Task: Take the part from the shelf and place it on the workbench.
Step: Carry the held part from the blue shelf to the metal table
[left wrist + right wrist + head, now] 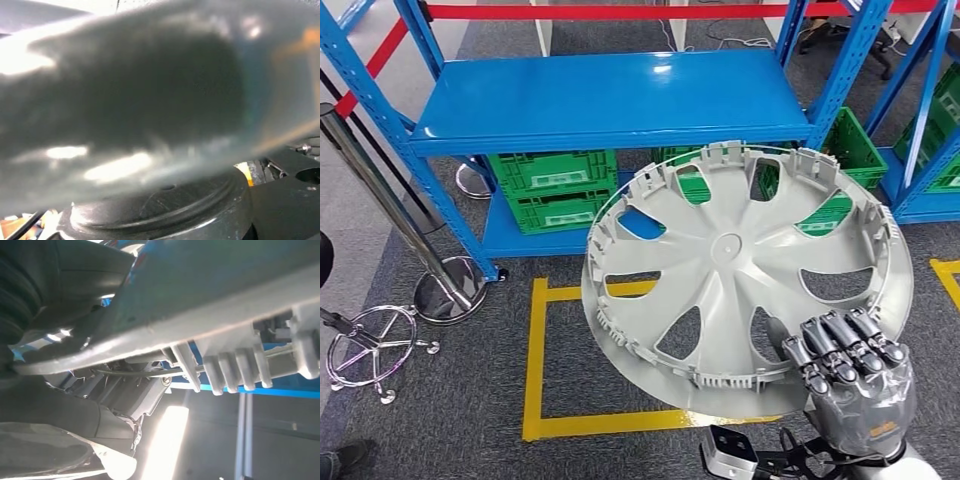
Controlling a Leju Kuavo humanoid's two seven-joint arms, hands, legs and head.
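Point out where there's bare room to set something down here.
The glossy blue metal shelf top is bare from upright to upright. The grey carpet inside the yellow taped floor rectangle is also free. The lower shelf is crowded with green slotted plastic crates. The right hand holds the round grey plastic wheel cover.

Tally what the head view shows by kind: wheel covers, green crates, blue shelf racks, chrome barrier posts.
Wheel cover, gripped at its rim by the right hand: 1
Green crates, at least those visible: about 6
Blue shelf racks: 2
Chrome barrier posts: 1
Total: about 10
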